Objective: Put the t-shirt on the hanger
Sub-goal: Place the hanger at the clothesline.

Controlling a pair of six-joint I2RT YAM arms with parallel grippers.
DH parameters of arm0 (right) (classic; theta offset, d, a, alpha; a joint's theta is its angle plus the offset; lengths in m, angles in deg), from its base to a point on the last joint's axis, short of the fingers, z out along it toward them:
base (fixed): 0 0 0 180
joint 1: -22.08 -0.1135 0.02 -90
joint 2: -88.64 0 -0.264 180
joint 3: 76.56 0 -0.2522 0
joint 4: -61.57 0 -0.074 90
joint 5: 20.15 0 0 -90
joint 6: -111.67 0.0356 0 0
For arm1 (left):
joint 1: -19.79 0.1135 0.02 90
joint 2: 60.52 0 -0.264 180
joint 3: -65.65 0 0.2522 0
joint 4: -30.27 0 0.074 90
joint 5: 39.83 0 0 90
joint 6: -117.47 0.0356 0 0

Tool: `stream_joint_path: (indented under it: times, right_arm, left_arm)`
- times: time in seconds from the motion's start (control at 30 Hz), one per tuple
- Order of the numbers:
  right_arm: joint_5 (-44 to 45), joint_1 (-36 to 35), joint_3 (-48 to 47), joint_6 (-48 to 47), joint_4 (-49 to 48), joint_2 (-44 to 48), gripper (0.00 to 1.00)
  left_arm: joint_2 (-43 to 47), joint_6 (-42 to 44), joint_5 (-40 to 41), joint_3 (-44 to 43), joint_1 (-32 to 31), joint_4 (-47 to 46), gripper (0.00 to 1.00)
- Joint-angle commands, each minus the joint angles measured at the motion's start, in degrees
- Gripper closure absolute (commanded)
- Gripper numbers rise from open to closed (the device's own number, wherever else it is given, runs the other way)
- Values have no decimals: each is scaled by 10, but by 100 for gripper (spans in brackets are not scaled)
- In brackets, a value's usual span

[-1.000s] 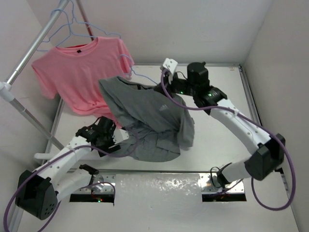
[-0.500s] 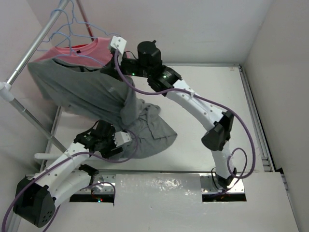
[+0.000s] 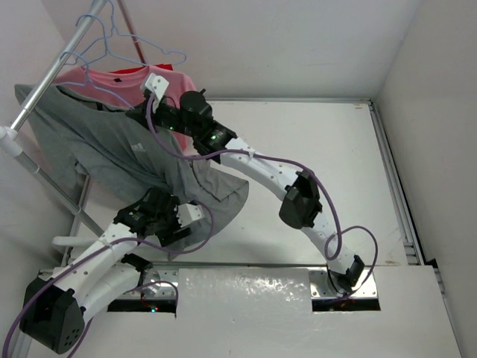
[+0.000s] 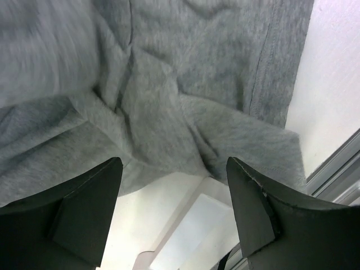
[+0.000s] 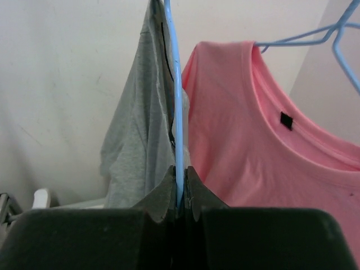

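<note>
The grey t-shirt point(image 3: 127, 153) hangs on the pale-blue hanger point(image 5: 175, 84) at the upper left, in front of the rack. Its lower hem trails down to the table. My right gripper point(image 3: 140, 110) is stretched out to the far left and is shut on the hanger's wire point(image 3: 112, 94), which the right wrist view shows pinched between the fingertips point(image 5: 179, 174). My left gripper point(image 3: 174, 224) sits low over the shirt's lower part. Its jaws are open with nothing between them point(image 4: 171, 194), and grey fabric point(image 4: 169, 84) lies just below.
A pink t-shirt point(image 3: 112, 77) hangs on its own hanger directly behind the grey one point(image 5: 264, 140). The metal rack pole point(image 3: 45, 78) slants across the upper left and carries spare blue hangers point(image 3: 112, 37). White walls enclose the table point(image 3: 335, 164).
My right arm swung from the table's middle up and left to the rack, carrying the hanger and the grey t-shirt on it. My left gripper stayed in place, open.
</note>
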Motion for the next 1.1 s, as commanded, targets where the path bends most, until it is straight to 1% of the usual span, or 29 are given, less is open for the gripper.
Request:
stream_joint_path:
  times: [0.0, 0.07, 0.2, 0.27, 0.5, 0.63, 0.83, 0.87, 0.93, 0.97, 1.0, 1.03, 1.07]
  right_arm:
    - [43, -24, -45, -5, -121, 11, 100]
    - [51, -31, -24, -17, -137, 17, 100]
    - [55, -40, -51, -12, -142, -10, 100]
    - [63, -49, -32, -27, -149, -7, 100]
    - [85, -68, -34, -45, -128, -20, 100]
    - [90, -70, -30, -37, -117, -34, 100]
    - [93, -70, 4, -42, -85, -19, 100]
    - [93, -70, 12, -45, -78, -2, 100]
    - [93, -70, 58, -45, -73, 26, 100]
    - [95, -70, 78, -63, -72, 42, 83]
    - [100, -70, 123, -69, -73, 79, 72]
    - [103, -70, 145, -76, -73, 99, 60]
    - [108, -70, 189, -91, -74, 119, 37]
  left_arm:
    - [4, -9, -14, 5, -10, -20, 28]
    - [-1, -10, -15, 5, -12, -22, 28]
    - [-3, -13, -11, 6, -14, -25, 28]
    - [0, -16, -9, 6, -15, -26, 28]
    - [-10, -18, -9, 6, -21, -26, 27]
    - [-12, -20, -6, 6, -21, -27, 27]
    - [-10, -25, -1, 7, -21, -30, 27]
    - [-11, -24, -2, 7, -21, -31, 27]
    - [-13, -23, -3, 6, -21, -29, 27]
    - [-13, -23, -3, 7, -21, -29, 27]
    - [-14, -23, -3, 7, -21, -29, 27]
    - [-16, -23, -3, 7, -21, -30, 27]
    - [-18, -22, -3, 7, -21, -29, 27]
